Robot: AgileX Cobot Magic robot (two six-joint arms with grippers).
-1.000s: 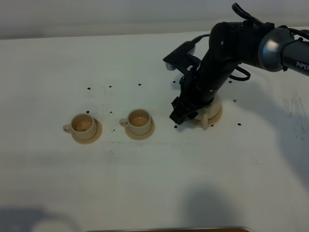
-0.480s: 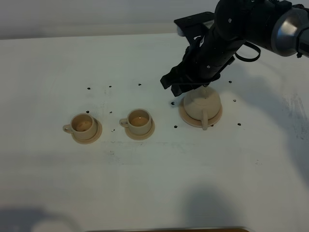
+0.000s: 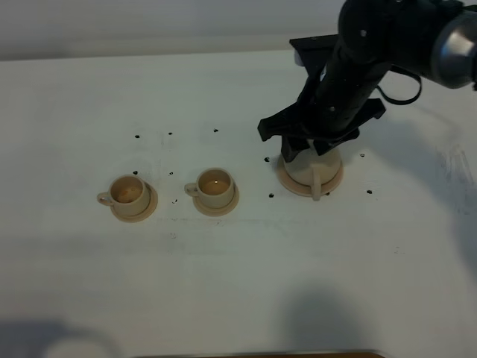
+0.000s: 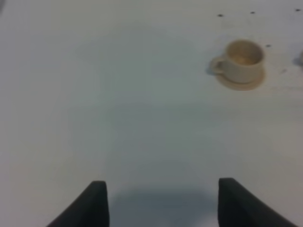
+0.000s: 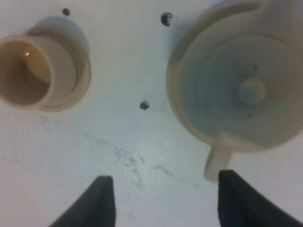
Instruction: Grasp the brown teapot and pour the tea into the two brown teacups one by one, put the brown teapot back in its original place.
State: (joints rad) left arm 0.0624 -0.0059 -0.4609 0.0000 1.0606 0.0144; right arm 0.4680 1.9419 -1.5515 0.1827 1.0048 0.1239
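The brown teapot [image 3: 313,168] stands upright on its wide saucer [image 3: 293,186], lid on and loop handle toward the table's front. From above in the right wrist view the teapot [image 5: 246,90] is free of the fingers. My right gripper [image 3: 302,143] [image 5: 165,203] hovers just above it, open and empty. The two brown teacups stand on their saucers to the left, the left teacup [image 3: 128,194] and the right teacup [image 3: 216,186] [image 5: 33,71]. My left gripper [image 4: 163,203] is open and empty above bare table, far from a teacup [image 4: 241,60].
The white table [image 3: 238,276] carries small black marks around the cups and the teapot. The right arm [image 3: 387,37] reaches in from the back right, above the teapot. The left arm is outside the high view.
My right gripper has risen from beside the teapot's left side and now hangs above it, open. The teapot and cups have not moved.
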